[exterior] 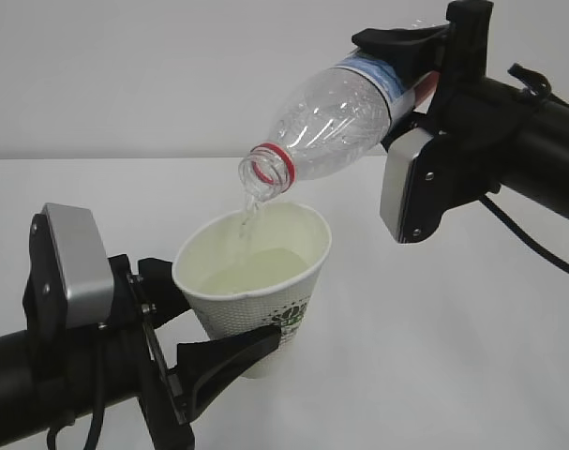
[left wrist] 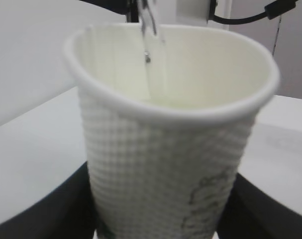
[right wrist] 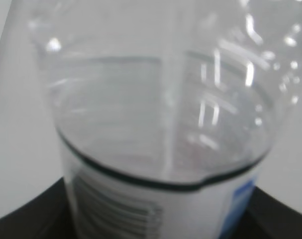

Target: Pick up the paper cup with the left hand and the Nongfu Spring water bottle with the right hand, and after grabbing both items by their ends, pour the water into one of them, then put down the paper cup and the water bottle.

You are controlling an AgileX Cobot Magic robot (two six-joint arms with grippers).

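Note:
The white paper cup with its green logo is held upright above the table, my left gripper shut on its lower part. In the left wrist view the paper cup fills the frame between two black fingers. My right gripper is shut on the labelled end of the Nongfu Spring water bottle, which is tilted mouth-down to the left. A thin stream of water falls from its red-ringed mouth into the cup, where water has pooled. The right wrist view shows the bottle close up, with water inside.
A white tabletop lies beneath both arms, with a plain pale wall behind. The right arm's black cable hangs at the right. Nothing else stands on the table in view.

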